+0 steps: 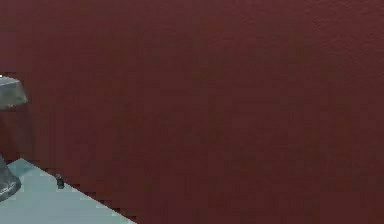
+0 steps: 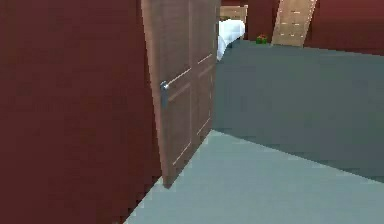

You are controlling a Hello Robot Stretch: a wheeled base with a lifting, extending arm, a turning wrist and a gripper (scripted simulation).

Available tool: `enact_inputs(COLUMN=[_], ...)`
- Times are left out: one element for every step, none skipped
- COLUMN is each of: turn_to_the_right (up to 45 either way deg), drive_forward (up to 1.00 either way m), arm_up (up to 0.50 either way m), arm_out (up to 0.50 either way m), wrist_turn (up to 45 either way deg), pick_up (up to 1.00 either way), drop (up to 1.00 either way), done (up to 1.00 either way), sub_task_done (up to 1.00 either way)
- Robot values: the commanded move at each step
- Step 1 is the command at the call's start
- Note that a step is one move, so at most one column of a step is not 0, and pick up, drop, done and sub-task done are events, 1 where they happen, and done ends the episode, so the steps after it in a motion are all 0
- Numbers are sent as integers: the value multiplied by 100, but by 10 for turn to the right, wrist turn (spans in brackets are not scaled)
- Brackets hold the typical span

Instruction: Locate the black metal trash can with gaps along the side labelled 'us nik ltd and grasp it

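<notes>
no legible text or numbers, plain dark red wall, unmarked wooden door

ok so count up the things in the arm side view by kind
wooden door: 1
bed: 1
wooden dresser: 1
small green thing: 1
total: 4

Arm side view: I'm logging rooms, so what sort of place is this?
Likely a house, beside a bedroom: an open wooden door in a dark red wall, with a bed and wooden dresser beyond.
</notes>
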Motion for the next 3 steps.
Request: enact_inputs(turn_to_the_right=[-270, 0, 0], drive_forward=[0, 0, 0], arm_up=[0, 10, 0], arm_out=[0, 0, 40], wrist_turn=[0, 0, 0], pick_up=[0, 0, 0], drop=[0, 0, 0], done=[0, 0, 0], sub_task_done=[0, 0, 0])
